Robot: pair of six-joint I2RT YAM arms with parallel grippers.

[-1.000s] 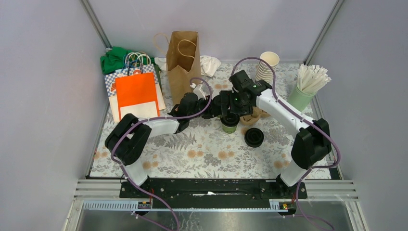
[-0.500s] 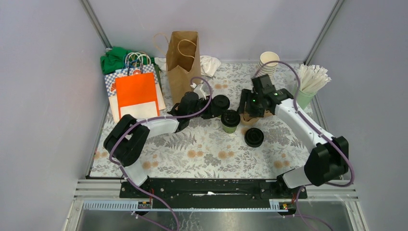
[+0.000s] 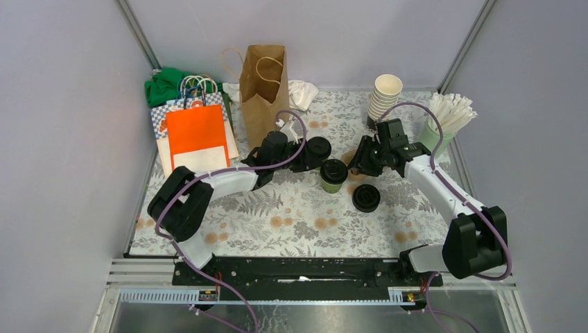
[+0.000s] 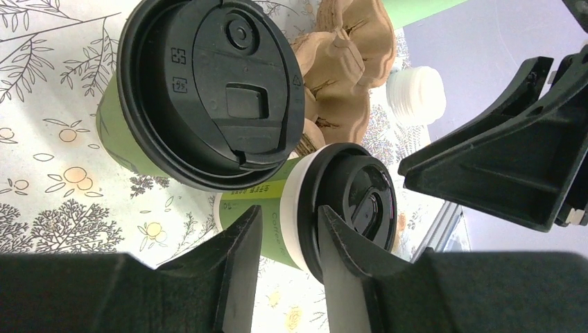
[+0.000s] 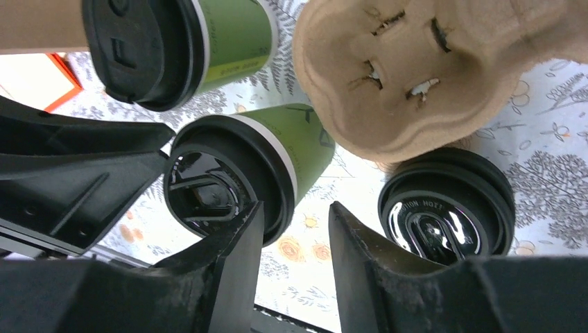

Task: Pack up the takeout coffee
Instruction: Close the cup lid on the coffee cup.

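Two lidded takeout coffees are standing upright mid-table (image 3: 277,222): far cup (image 3: 318,149), middle cup (image 3: 333,173). Both are resting on the table, outside the pulp carrier (image 5: 416,76). The left end effector (image 3: 303,157) is being held just left of the far cup, fingers spread, nothing gripped. The right end effector (image 3: 360,161) is being held close by the pulp carrier, right of the middle cup, likewise released and empty.
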